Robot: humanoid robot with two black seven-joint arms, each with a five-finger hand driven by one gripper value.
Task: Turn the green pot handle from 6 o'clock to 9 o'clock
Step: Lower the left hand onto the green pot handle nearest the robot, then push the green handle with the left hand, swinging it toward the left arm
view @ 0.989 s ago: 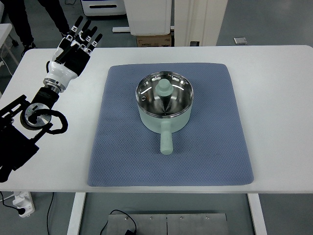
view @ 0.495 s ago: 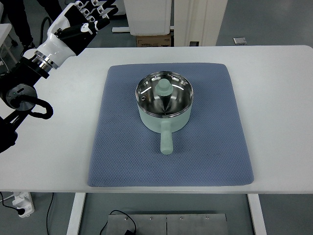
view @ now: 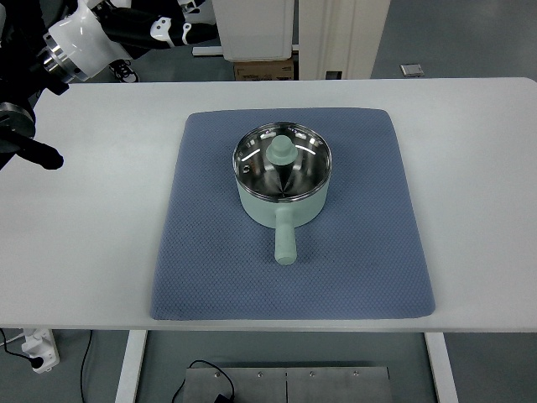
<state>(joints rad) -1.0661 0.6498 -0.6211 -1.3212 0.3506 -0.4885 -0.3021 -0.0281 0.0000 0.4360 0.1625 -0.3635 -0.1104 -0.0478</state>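
Note:
The pale green pot [view: 283, 189] stands near the middle of the blue mat [view: 361, 252] with a glass lid and a green knob [view: 280, 151] on top. Its handle [view: 285, 241] points straight toward the table's near edge, at 6 o'clock. My left hand [view: 172, 25] is high at the picture's top left, above the table's far edge and well away from the pot. Its fingers are spread and hold nothing, and their upper parts are cut off by the frame. The left forearm [view: 80, 42] runs in from the left edge. The right arm does not show.
The mat lies on a white table [view: 478, 168]. Beyond the far edge are a cardboard box [view: 264, 70] and white furniture [view: 252, 25]. A power strip [view: 38, 348] lies on the floor at bottom left.
My left arm has swung up and to the right, from over the table's left side to the top left corner of the view. The pot and its handle have not moved.

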